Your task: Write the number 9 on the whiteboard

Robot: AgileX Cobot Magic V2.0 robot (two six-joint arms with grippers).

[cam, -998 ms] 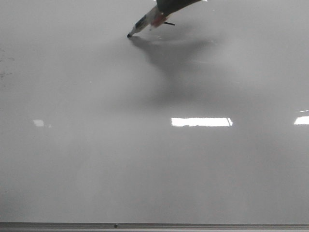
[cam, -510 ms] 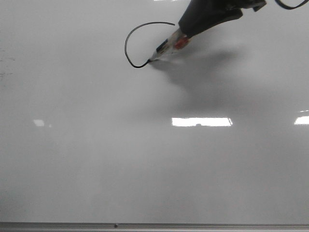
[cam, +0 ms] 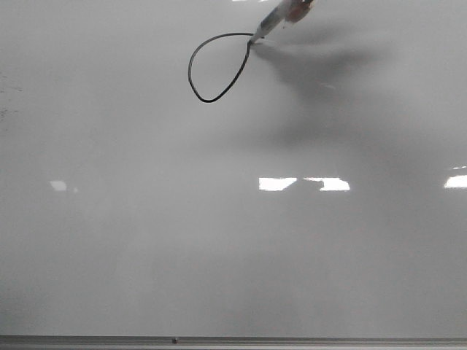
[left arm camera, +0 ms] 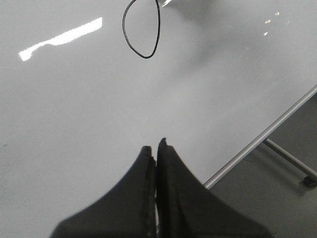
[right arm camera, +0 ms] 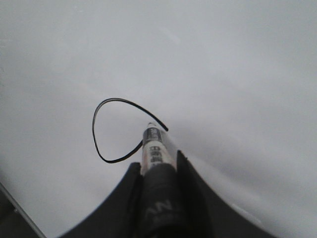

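The whiteboard (cam: 219, 240) fills the front view. The number 9 (cam: 190, 71) shows as a thin black closed teardrop loop at upper centre, with no tail. My right gripper (right arm camera: 156, 159) is shut on a white-and-black marker (right arm camera: 152, 148). In the front view only the marker (cam: 276, 17) shows, at the top edge, its tip touching the loop's upper right end. The loop also shows in the right wrist view (right arm camera: 94, 130) and the left wrist view (left arm camera: 145, 57). My left gripper (left arm camera: 156, 145) is shut and empty, over the board and away from the loop.
Bright rectangular light reflections (cam: 303, 184) lie across the board's middle. The thin grey metal bottom edge (cam: 233, 340) runs along the front. In the left wrist view the board's edge (left arm camera: 257, 144) ends over grey floor with a stand leg and caster (left arm camera: 309, 181).
The marker tip has moved up and right from the loop's bottom, and the line now closes into a loop. The right gripper has risen out of the front view's top.
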